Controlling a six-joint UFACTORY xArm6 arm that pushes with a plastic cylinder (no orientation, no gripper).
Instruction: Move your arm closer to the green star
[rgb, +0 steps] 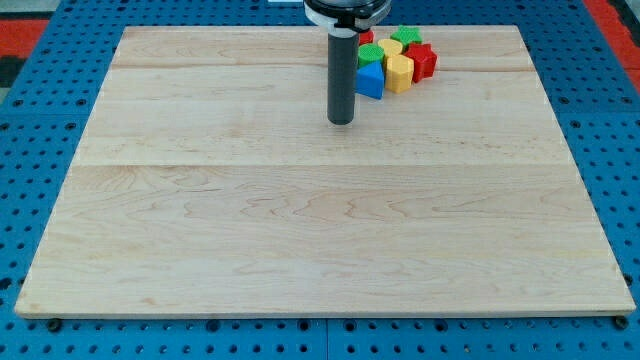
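My tip (342, 121) rests on the wooden board (300, 220), near the view's top centre. A tight cluster of blocks lies just to its upper right. A green block (406, 36), which looks like the star, sits at the cluster's top, farthest from the tip. A second green block (371, 55) sits close beside the rod. A blue block (370, 81) is the nearest to the tip, a short gap to its right. A yellow block (399, 72), a red star-like block (423, 60), another yellow block (390, 48) and a red block (365, 38) fill the cluster.
The board lies on a blue perforated table (40, 150). The cluster sits close to the board's top edge. The arm's white and black mount (345, 10) hangs above the rod.
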